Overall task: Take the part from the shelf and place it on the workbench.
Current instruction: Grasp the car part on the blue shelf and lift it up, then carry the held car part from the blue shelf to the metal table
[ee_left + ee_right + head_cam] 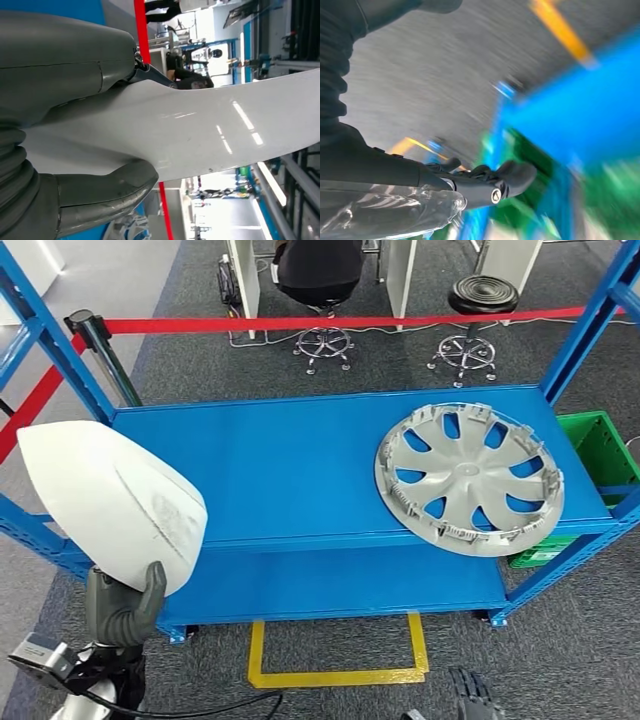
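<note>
You have the white part (106, 495) in the left hand (124, 605), held up at the near left of the scene, in front of the left end of the blue shelf (302, 465) and off its surface. It is a smooth, rounded white shell with a scuffed patch near its lower right edge. In the head view the grey fingers grasp it from below, at its bottom edge; in the left wrist view the same part (211, 127) runs as a long glossy white band across the picture, pinched between the thick grey thumb and the finger beneath it, so that hand (75, 125) is plainly grasping the part. On the right half of the shelf's upper level lies a silver wheel cover (469, 478), flat, its near edge reaching the shelf's front lip. A green bin (604, 455) sits just beyond the shelf's right end. Your right hand (474, 700) hangs low at the near right, above the grey carpet; in the right wrist view, which is blurred, its dark fingers (508, 177) are extended with nothing between them. On the floor in front of the shelf is a yellow tape outline (336, 652). Far behind, a red barrier tape (340, 323) stretches across, with a black office chair and a stool beyond it.
</note>
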Controlling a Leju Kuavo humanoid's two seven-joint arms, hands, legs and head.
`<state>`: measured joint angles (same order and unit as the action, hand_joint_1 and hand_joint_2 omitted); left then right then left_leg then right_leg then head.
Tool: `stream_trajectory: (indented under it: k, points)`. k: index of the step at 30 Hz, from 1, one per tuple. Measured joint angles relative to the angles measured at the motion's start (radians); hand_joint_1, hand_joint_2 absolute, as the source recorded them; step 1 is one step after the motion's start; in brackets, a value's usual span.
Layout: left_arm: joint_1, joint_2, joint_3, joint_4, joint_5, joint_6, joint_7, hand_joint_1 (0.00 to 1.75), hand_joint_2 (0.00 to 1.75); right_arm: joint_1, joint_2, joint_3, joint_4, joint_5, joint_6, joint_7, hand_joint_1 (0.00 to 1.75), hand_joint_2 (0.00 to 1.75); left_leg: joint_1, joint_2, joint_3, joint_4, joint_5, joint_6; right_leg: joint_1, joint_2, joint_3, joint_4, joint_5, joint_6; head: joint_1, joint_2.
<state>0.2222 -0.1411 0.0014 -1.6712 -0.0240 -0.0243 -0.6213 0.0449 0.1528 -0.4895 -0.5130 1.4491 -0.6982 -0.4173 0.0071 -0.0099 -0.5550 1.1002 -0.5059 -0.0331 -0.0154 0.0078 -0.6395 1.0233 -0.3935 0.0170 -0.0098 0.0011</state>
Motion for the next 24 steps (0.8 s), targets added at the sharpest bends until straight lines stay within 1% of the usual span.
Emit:
stream_trajectory:
  k: [1,2,3,4,5,6,7,8,9,10,11,12,13,14,15,16,17,18,19,20,21,22,23,24]
  points:
    - [-0.001,0.001,0.000,-0.010,0.010,-0.008,0.001,1.75,1.75,-0.010,0.026,-0.070,-0.053,-0.028,0.000,-0.102,0.00,1.75,-0.002,0.000,0.041,-0.061,0.004,0.006,0.001,-0.001,-0.008,0.000,0.009,0.004,0.000,0.000]
    - [-0.004,0.003,0.000,-0.018,0.020,-0.028,0.005,1.75,1.75,-0.028,0.046,-0.153,-0.098,-0.084,-0.001,-0.182,0.00,1.75,-0.005,-0.001,0.065,-0.104,0.003,0.011,0.002,-0.002,-0.013,-0.001,0.020,0.010,-0.001,0.000]
    - [-0.011,0.004,-0.001,-0.023,0.029,-0.055,0.011,1.75,1.75,-0.056,0.060,-0.238,-0.131,-0.178,0.000,-0.236,0.00,1.75,-0.008,-0.003,0.072,-0.124,0.001,0.017,0.002,-0.003,-0.017,-0.004,0.030,0.017,-0.001,0.000]
    - [-0.021,0.006,-0.003,-0.023,0.036,-0.083,0.017,1.75,1.75,-0.092,0.066,-0.310,-0.150,-0.304,0.000,-0.257,0.00,1.75,-0.009,-0.004,0.066,-0.128,0.007,0.023,0.000,-0.004,-0.019,-0.008,0.042,0.025,-0.001,0.000]
    - [-0.037,0.008,-0.007,-0.018,0.040,-0.104,0.022,1.75,1.75,-0.134,0.063,-0.364,-0.159,-0.447,0.006,-0.253,0.00,1.75,-0.010,-0.004,0.057,-0.129,0.017,0.030,-0.003,-0.005,-0.023,-0.010,0.046,0.032,-0.001,0.000]
    - [-0.058,0.009,-0.013,-0.009,0.044,-0.115,0.023,1.75,1.75,-0.185,0.049,-0.391,-0.157,-0.582,0.025,-0.222,0.00,1.75,-0.009,-0.002,0.048,-0.130,0.028,0.037,-0.004,-0.006,-0.032,0.000,0.034,0.038,0.000,0.000]
    - [-0.085,0.009,-0.020,0.008,0.052,-0.123,0.022,1.75,1.75,-0.243,0.028,-0.394,-0.148,-0.700,0.071,-0.159,0.00,1.75,-0.008,0.002,0.037,-0.131,0.041,0.043,-0.005,-0.006,-0.047,0.030,0.003,0.042,0.002,0.000]
    - [-0.118,0.009,-0.030,0.033,0.064,-0.130,0.018,1.75,1.75,-0.306,0.002,-0.382,-0.131,-0.814,0.156,-0.072,0.00,1.75,-0.009,0.008,0.024,-0.131,0.054,0.048,-0.005,-0.006,-0.067,0.083,-0.043,0.045,0.004,0.000]
    - [-0.153,0.009,-0.041,0.063,0.076,-0.136,0.012,1.75,1.75,-0.363,-0.027,-0.368,-0.109,-0.929,0.284,0.023,0.00,1.75,-0.010,0.014,0.008,-0.131,0.068,0.053,-0.004,-0.006,-0.088,0.150,-0.091,0.048,0.005,0.000]
    - [-0.183,0.010,-0.051,0.093,0.086,-0.140,0.003,1.75,1.75,-0.407,-0.054,-0.357,-0.081,-1.045,0.441,0.097,0.00,1.75,-0.012,0.019,-0.008,-0.131,0.081,0.056,-0.003,-0.006,-0.102,0.216,-0.124,0.050,0.005,0.000]
    - [-0.205,0.011,-0.060,0.119,0.092,-0.142,-0.006,1.75,1.75,-0.432,-0.080,-0.354,-0.049,-1.147,0.610,0.128,0.00,1.75,-0.013,0.021,-0.023,-0.131,0.094,0.058,-0.001,-0.006,-0.106,0.264,-0.134,0.050,0.005,0.000]
    - [-0.216,0.013,-0.066,0.138,0.096,-0.144,-0.015,1.75,1.75,-0.436,-0.102,-0.356,-0.019,-1.219,0.761,0.123,0.00,1.75,-0.014,0.018,-0.038,-0.130,0.105,0.059,0.000,-0.006,-0.093,0.282,-0.122,0.049,0.006,0.000]
    - [-0.221,0.015,-0.069,0.153,0.099,-0.144,-0.021,1.75,1.75,-0.429,-0.121,-0.357,0.010,-1.256,0.879,0.098,0.00,1.75,-0.014,0.015,-0.051,-0.130,0.117,0.059,0.002,-0.005,-0.064,0.267,-0.096,0.047,0.006,0.000]
    - [-0.222,0.018,-0.071,0.163,0.100,-0.145,-0.025,1.75,1.75,-0.418,-0.136,-0.355,0.038,-1.260,0.948,0.076,0.00,1.75,-0.014,0.010,-0.064,-0.129,0.128,0.057,0.003,-0.005,-0.018,0.218,-0.070,0.043,0.007,0.000]
    - [-0.222,0.020,-0.073,0.170,0.099,-0.144,-0.026,1.75,1.75,-0.404,-0.147,-0.350,0.063,-1.244,0.961,0.073,0.00,1.75,-0.015,0.005,-0.075,-0.127,0.138,0.054,0.005,-0.005,0.034,0.148,-0.064,0.040,0.007,0.000]
    - [-0.220,0.022,-0.074,0.174,0.095,-0.142,-0.026,1.75,1.75,-0.388,-0.155,-0.343,0.086,-1.222,0.930,0.083,0.00,1.75,-0.017,0.001,-0.084,-0.125,0.147,0.049,0.007,-0.005,0.086,0.072,-0.073,0.036,0.006,0.000]
    - [-0.214,0.024,-0.076,0.175,0.091,-0.139,-0.026,1.75,1.75,-0.368,-0.161,-0.336,0.107,-1.208,0.865,0.102,0.00,1.75,-0.017,-0.001,-0.089,-0.124,0.155,0.044,0.009,-0.005,0.120,0.014,-0.089,0.032,0.006,0.000]
    - [-0.203,0.025,-0.076,0.174,0.089,-0.132,-0.028,1.75,1.75,-0.341,-0.164,-0.330,0.126,-1.209,0.793,0.117,0.00,1.75,-0.017,-0.002,-0.092,-0.124,0.162,0.038,0.012,-0.005,0.137,-0.018,-0.104,0.027,0.005,0.000]
    - [-0.183,0.026,-0.075,0.168,0.089,-0.122,-0.029,1.75,1.75,-0.306,-0.164,-0.330,0.145,-1.212,0.717,0.124,0.00,1.75,-0.016,-0.003,-0.093,-0.124,0.168,0.032,0.015,-0.006,0.140,-0.030,-0.105,0.020,0.005,0.000]
    - [-0.156,0.025,-0.072,0.158,0.090,-0.113,-0.031,1.75,1.75,-0.267,-0.159,-0.330,0.165,-1.205,0.636,0.129,0.00,1.75,-0.013,-0.004,-0.094,-0.124,0.169,0.026,0.015,-0.007,0.136,-0.031,-0.099,0.012,0.007,0.000]
    - [-0.126,0.024,-0.065,0.143,0.092,-0.106,-0.031,1.75,1.75,-0.227,-0.153,-0.329,0.184,-1.178,0.549,0.147,0.00,1.75,-0.012,-0.004,-0.099,-0.116,0.154,0.019,0.014,-0.009,0.132,-0.032,-0.091,0.003,0.006,0.000]
    - [-0.095,0.022,-0.057,0.126,0.091,-0.102,-0.031,1.75,1.75,-0.190,-0.143,-0.322,0.202,-1.136,0.458,0.184,0.00,1.75,-0.011,-0.004,-0.108,-0.093,0.122,0.011,0.011,-0.011,0.125,-0.034,-0.082,-0.005,0.005,0.000]
    - [-0.069,0.018,-0.047,0.109,0.088,-0.101,-0.030,1.75,1.75,-0.160,-0.132,-0.312,0.218,-1.100,0.381,0.251,0.00,1.75,-0.009,-0.003,-0.122,-0.049,0.073,0.005,0.008,-0.012,0.116,-0.035,-0.071,-0.011,0.003,0.000]
    - [-0.048,0.013,-0.036,0.094,0.083,-0.100,-0.029,1.75,1.75,-0.135,-0.124,-0.304,0.233,-1.081,0.328,0.342,0.00,1.75,-0.008,-0.003,-0.139,0.012,0.018,-0.002,0.008,-0.012,0.103,-0.035,-0.061,-0.015,0.000,0.000]
